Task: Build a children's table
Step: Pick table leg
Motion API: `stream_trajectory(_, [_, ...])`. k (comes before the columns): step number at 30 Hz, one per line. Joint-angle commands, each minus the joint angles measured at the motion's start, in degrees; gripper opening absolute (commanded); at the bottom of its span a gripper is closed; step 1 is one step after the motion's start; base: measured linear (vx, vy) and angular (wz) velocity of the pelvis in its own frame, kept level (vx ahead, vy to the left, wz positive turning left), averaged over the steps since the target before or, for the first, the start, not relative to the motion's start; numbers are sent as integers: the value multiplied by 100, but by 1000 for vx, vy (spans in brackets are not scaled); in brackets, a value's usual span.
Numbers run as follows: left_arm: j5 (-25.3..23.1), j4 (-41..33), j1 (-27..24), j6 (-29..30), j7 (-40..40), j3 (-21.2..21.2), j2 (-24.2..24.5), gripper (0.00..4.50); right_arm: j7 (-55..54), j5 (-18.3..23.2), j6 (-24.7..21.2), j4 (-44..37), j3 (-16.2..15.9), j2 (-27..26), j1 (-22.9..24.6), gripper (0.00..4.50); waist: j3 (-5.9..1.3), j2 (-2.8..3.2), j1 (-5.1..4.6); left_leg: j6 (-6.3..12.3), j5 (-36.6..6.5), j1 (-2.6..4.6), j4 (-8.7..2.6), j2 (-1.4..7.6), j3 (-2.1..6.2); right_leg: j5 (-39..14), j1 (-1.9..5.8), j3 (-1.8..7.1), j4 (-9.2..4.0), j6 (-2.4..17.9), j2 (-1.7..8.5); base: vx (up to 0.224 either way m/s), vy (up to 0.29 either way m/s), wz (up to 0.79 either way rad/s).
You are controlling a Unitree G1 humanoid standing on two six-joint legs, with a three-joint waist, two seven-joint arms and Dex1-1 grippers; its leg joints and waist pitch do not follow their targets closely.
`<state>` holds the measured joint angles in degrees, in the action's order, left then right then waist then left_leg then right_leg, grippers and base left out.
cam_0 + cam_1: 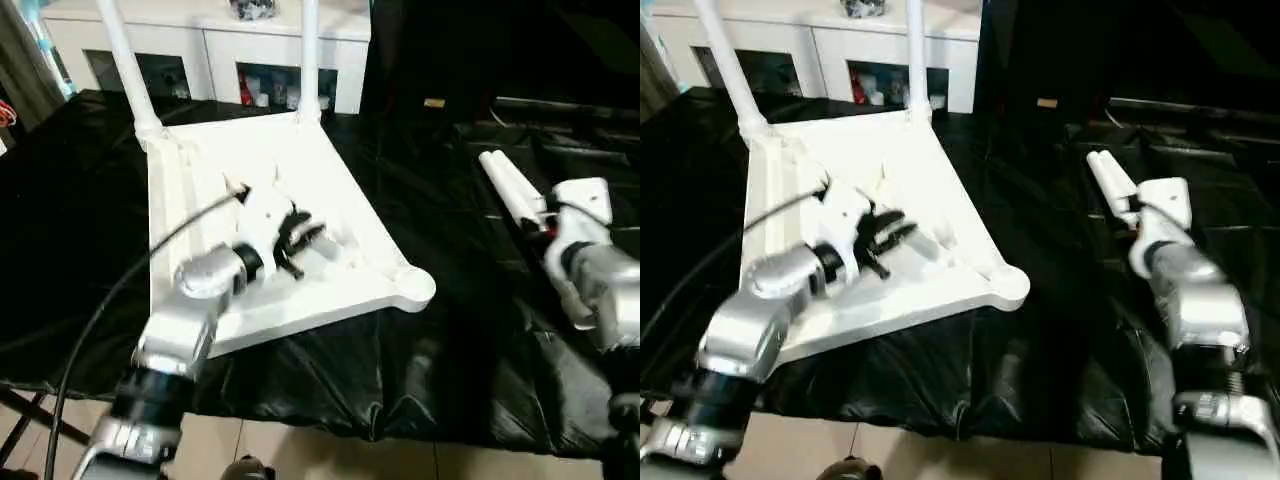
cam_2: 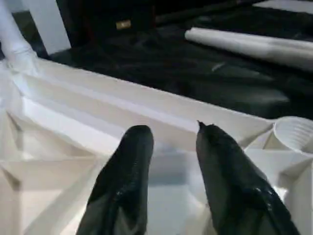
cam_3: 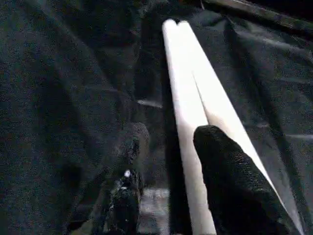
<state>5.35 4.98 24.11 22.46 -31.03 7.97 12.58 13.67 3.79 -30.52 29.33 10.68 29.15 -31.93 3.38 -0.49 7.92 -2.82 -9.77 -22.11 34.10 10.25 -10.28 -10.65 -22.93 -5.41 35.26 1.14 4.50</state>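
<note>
The children's table top [image 1: 330,170] lies upside down on the black cloth, its ribbed underside facing up. Two white legs [image 1: 125,60] stand in its far corner sockets. The near right corner socket [image 1: 412,288] is empty. My left gripper [image 1: 300,238] hovers over the ribs near the top's middle; its fingers [image 2: 132,161] stand apart with nothing between them. Two loose legs [image 1: 510,185] lie side by side on the cloth at the right. My right gripper [image 3: 173,131] is above their middle, fingers apart, one leg [image 3: 188,107] running between them.
A white cabinet with glass doors [image 1: 210,50] stands behind the work table. The black cloth [image 1: 430,340] hangs over the front edge, with tiled floor [image 1: 300,450] below. A black cable [image 1: 130,275] loops along my left forearm.
</note>
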Motion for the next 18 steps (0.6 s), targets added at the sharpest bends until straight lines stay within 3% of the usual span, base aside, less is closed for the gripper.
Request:
stream_trajectory(1, [-64,-346,-85,179,-109,188,82,209,181,-80,86,443,-46,180,-188,221,-424,-52,-18,155,-820,111,-342,284,90,-1017,301,322,-419,938,436,0,0,0])
stream_trajectory(6, [-28,-985,-310,552,-371,435,357,238,351,-69,408,1452,9,403,-587,253,-424,-37,-31,170,-836,93,-330,277,86,-857,322,314,-397,1095,428,0,0,0])
stream_trajectory(9, [-13,-1197,-385,660,-458,496,468,266,366,-107,526,1745,17,483,-704,290,-424,25,-14,161,-904,106,-319,272,87,-867,310,308,-402,1160,425,0,0,0])
stream_trajectory(11, [-19,-1320,-411,765,-501,526,551,276,364,-157,629,1972,-6,555,-808,295,-416,21,-18,143,-1010,108,-320,260,83,-1007,319,300,-428,1136,416,0,0,0])
stream_trajectory(14, [-41,-1468,-425,915,-564,559,677,295,482,-194,743,2430,-29,666,-997,306,-415,87,-11,118,-1130,109,-317,252,97,-1105,315,284,-428,1145,406,0,0,0])
stream_trajectory(16, [-41,-1522,-429,967,-616,584,749,295,562,-183,706,2606,-33,699,-1063,306,-412,78,-21,132,-1160,106,-316,254,95,-1121,314,285,-439,1160,401,0,0,0])
stream_trajectory(18, [-24,-1586,-429,1056,-662,619,792,295,742,-139,675,2889,-38,724,-1134,306,-420,131,-3,154,-1115,96,-301,249,98,-1094,318,284,-428,1189,404,0,0,0])
